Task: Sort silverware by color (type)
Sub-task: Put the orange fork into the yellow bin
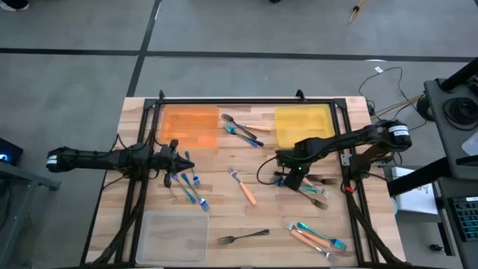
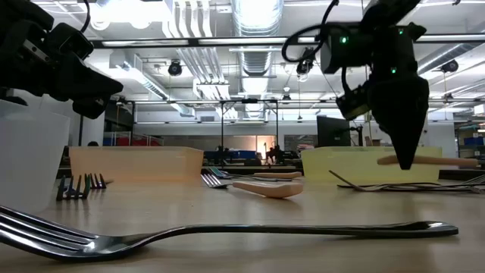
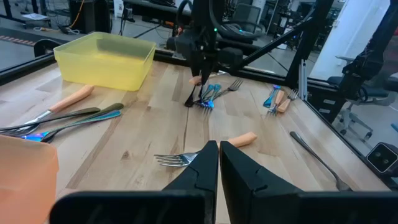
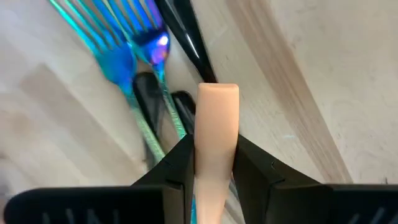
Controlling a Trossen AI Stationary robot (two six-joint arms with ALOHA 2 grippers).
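Right tool (image 4: 211, 163) is clamped on an orange handle (image 4: 214, 137), hovering over a pile of blue forks (image 4: 134, 46) right of centre on the worktop (image 1: 261, 217), just near of the yellow tray (image 1: 302, 125). Left tool (image 3: 219, 163) is closed and empty, above blue forks (image 1: 188, 187) at the left. Other silverware lies scattered: grey fork (image 1: 243, 237) near, orange fork (image 1: 243, 187) at centre.

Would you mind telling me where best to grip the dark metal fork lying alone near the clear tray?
Probably at mid-handle, coming straight down, fingers closing across the dark fork. It lies flat and alone on the table; the slim handle is narrowest there.
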